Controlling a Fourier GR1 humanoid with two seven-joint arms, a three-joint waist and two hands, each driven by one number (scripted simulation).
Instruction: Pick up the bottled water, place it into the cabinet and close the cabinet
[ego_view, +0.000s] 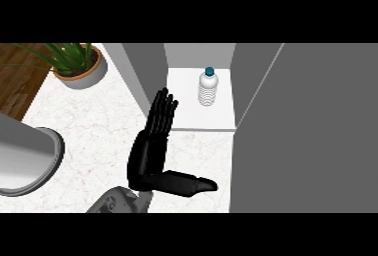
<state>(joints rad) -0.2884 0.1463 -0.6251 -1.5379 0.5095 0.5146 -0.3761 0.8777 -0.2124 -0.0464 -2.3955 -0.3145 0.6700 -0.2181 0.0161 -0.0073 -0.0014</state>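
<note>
Inside the cabinet, on its white shelf floor, the bottled water stands upright with its blue cap toward the back wall, roughly centred between the two grey side walls. Nothing touches it. At the cabinet's opening, my left hand is over the white marbled counter, fingers straight and held together, tips pointing toward the cabinet's back and reaching in just right of its left wall. The thumb sticks out sideways toward the cabinet's right side, well in front of the shelf lip. Hand is flat and extended, holding nothing; fingertips are near the bottle but apart from it, with the shelf's left portion between them. The grey wrist shows at the lower edge below the palm. To the right of the shelf opening, a broad grey panel, which I take for the cabinet door, fills that side of the view; it is not covering the opening. Well left of the cabinet sits a potted plant on the counter, and further left and nearer me, a rounded grey vessel. My right hand does not show.
</note>
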